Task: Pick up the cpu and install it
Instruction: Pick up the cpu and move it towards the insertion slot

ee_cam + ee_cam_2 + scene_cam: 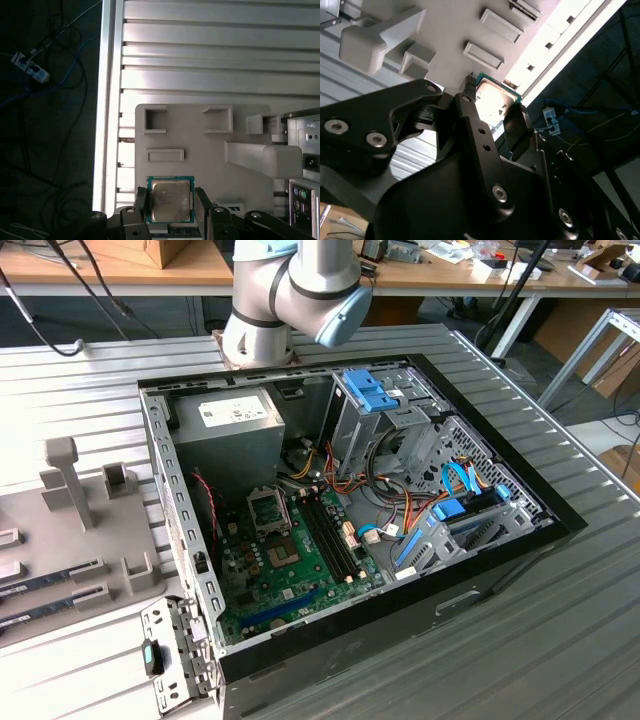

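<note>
Small flat square cpu (170, 200), silvery metal lid w/ thin green rim, is pinched on two opposite edges by the black two-finger gripper (170, 198), closed on it in both wrist views. Lid faces the first wrist view flat-on, edges parallel to the pale grey moulded plastic tray (200, 150) behind it; being square, it has no long axis. In the exterior view, the grey-and-blue arm (300, 290) bends at upper centre, beyond the open black PC case (350, 608).
</note>
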{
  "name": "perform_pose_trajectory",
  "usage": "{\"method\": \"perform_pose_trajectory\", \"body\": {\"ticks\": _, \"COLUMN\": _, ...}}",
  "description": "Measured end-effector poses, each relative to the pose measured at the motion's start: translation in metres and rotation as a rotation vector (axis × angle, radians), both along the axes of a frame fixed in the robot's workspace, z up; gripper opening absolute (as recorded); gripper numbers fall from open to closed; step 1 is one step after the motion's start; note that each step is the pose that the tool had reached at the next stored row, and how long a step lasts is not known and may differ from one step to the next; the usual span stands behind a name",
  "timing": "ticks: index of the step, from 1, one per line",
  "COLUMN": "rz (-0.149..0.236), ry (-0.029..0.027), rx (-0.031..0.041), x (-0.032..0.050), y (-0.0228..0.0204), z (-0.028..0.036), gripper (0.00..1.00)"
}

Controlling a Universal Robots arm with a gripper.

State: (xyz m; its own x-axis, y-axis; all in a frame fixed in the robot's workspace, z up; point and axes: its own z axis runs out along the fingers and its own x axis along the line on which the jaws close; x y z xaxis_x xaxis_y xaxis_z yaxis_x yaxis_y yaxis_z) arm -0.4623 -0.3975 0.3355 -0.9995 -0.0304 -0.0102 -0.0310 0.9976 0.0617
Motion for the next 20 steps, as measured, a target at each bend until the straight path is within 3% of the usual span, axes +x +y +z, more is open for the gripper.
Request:
{"method": "perform_pose_trajectory", "body": {"ticks": 1, "rz": 0.003, "ry": 0.0001, "rx": -0.0174, "x": 0.0000, "y": 0.0000, "z": 0.0000, "gripper": 0.47}}
{"method": "perform_pose_trajectory", "body": {"ticks": 2, "rz": 0.007, "ry": 0.0004, "rx": -0.0473, "x": 0.0000, "y": 0.0000, "z": 0.0000, "gripper": 0.47}}
{"method": "perform_pose_trajectory", "body": {"ticks": 3, "rz": 0.010, "ry": 0.0004, "rx": -0.0695, "x": 0.0000, "y": 0.0001, "z": 0.0001, "gripper": 0.47}}
{"method": "perform_pose_trajectory", "body": {"ticks": 4, "rz": 0.011, "ry": 0.0004, "rx": -0.0767, "x": 0.0000, "y": 0.0001, "z": 0.0000, "gripper": 0.47}}
{"method": "perform_pose_trajectory", "body": {"ticks": 12, "rz": 0.011, "ry": 0.0005, "rx": -0.0787, "x": 0.0000, "y": 0.0001, "z": 0.0001, "gripper": 0.47}}
{"method": "perform_pose_trajectory", "body": {"ticks": 20, "rz": 0.011, "ry": 0.0004, "rx": -0.0787, "x": 0.0000, "y": 0.0001, "z": 0.0084, "gripper": 0.47}}
